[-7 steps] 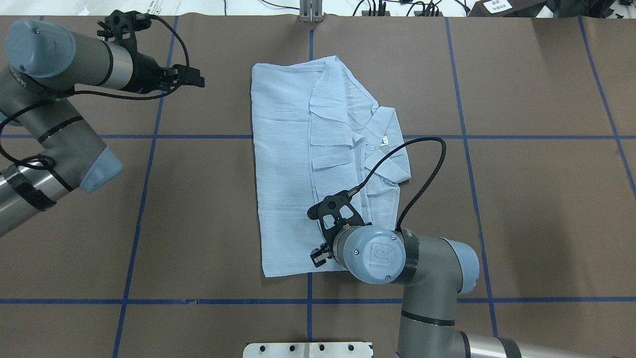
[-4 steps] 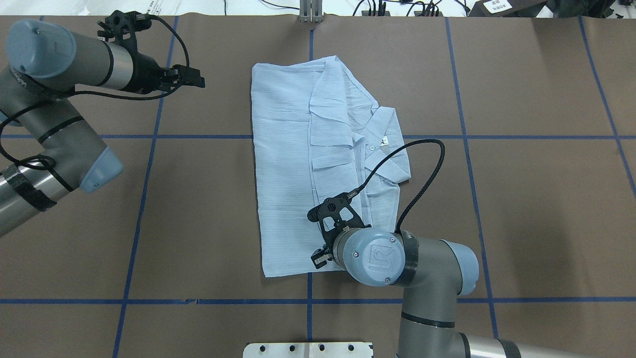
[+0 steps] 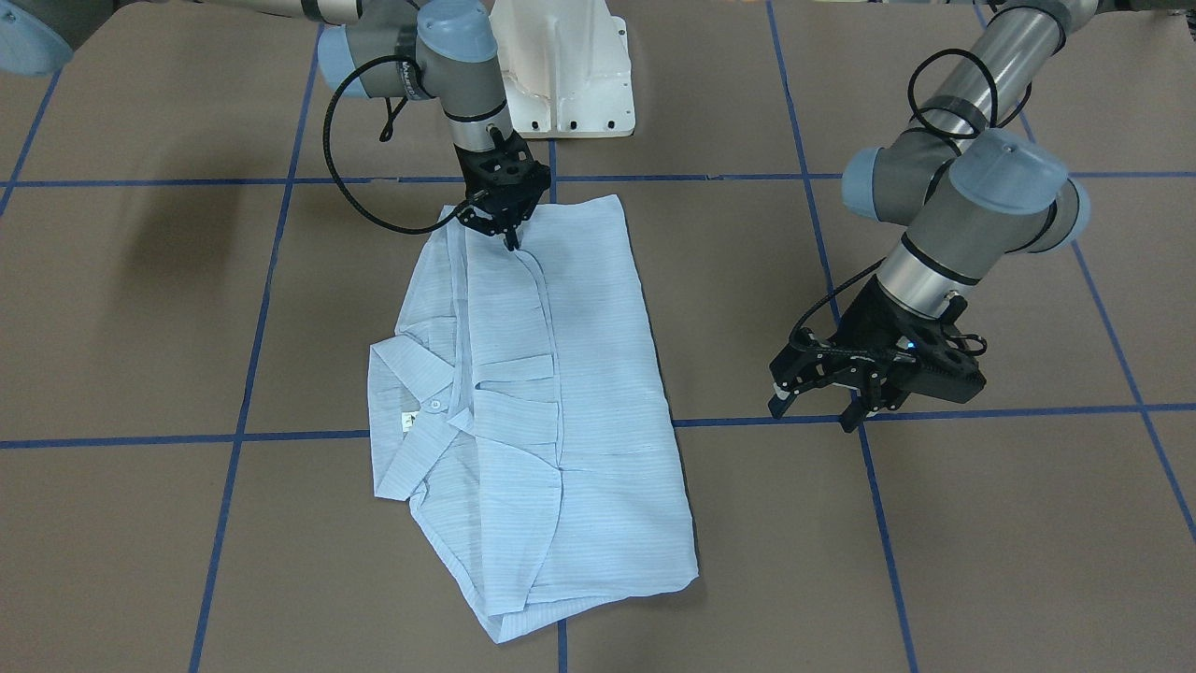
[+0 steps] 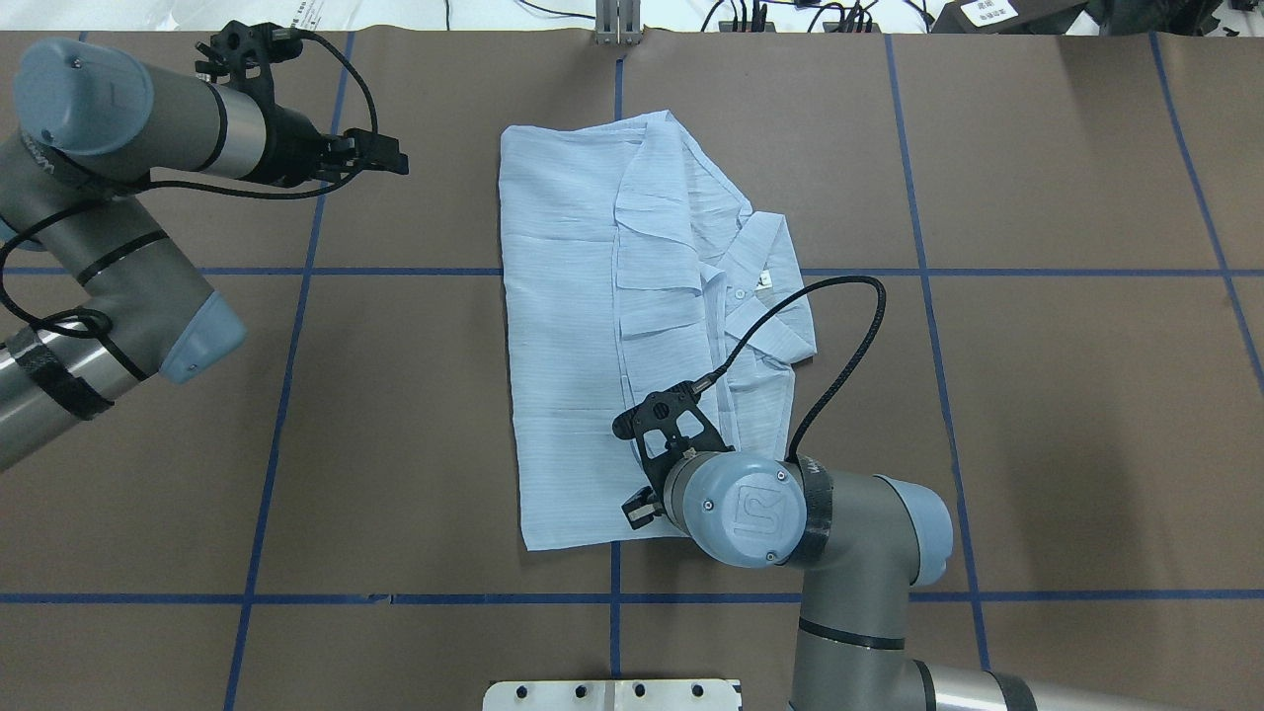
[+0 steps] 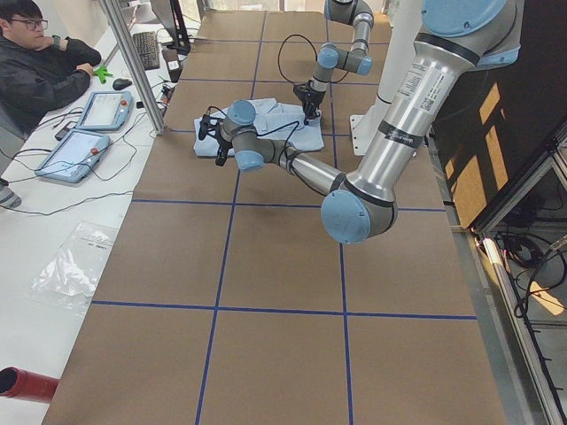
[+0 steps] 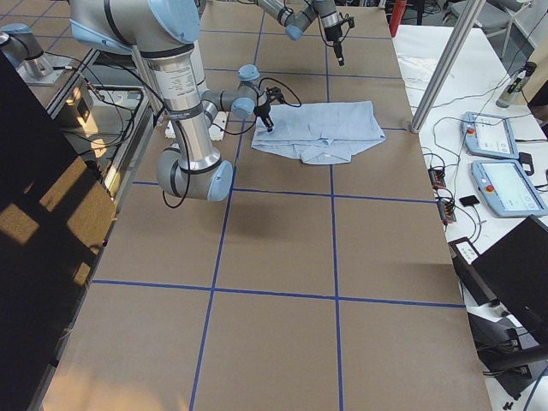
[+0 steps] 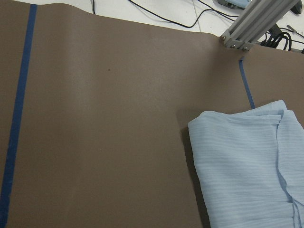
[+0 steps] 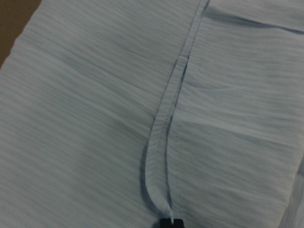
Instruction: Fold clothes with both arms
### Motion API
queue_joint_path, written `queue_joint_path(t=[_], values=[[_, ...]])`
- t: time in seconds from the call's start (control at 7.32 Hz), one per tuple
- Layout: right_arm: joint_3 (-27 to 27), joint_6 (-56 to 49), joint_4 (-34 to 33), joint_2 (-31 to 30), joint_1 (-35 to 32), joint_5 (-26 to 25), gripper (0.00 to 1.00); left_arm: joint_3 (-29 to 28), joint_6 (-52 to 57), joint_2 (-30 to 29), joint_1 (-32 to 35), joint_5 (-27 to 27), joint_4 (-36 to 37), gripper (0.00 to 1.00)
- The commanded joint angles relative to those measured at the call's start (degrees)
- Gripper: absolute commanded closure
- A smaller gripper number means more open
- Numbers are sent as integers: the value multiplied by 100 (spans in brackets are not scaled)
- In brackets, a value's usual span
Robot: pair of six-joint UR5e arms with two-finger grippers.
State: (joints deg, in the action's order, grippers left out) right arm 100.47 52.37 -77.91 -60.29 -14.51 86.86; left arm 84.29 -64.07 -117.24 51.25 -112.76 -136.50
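A brown paper-covered table (image 4: 1066, 425) with a blue tape grid (image 4: 987, 272) bears a folded light blue striped shirt (image 4: 563, 326) at centre, white base (image 4: 612, 694) at six o'clock.

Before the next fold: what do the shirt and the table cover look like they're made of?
Shirt: thin woven cloth, perhaps cotton or a blend, matte light blue with fine stripes. It lies limp, with soft creases and stitched edges. Table cover: looks like brown kraft paper, matte and flat, marked off into squares by blue tape lines.
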Motion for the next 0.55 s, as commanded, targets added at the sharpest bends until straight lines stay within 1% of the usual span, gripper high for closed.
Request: queue_joint_path(t=[0.0, 0.14, 0.27, 0.41], values=[[77, 1, 4, 8, -95, 15, 100, 0, 0, -9, -1, 0, 0, 0], [209, 1, -5, -9, -226, 50, 100, 0, 0, -18, -9, 0, 0, 0], [419, 27, -14, -122, -401, 198, 100, 0, -9, -44, -9, 0, 0, 0], [647, 89, 4, -593, -525, 591, 100, 18, -35, -79, -53, 0, 0, 0]])
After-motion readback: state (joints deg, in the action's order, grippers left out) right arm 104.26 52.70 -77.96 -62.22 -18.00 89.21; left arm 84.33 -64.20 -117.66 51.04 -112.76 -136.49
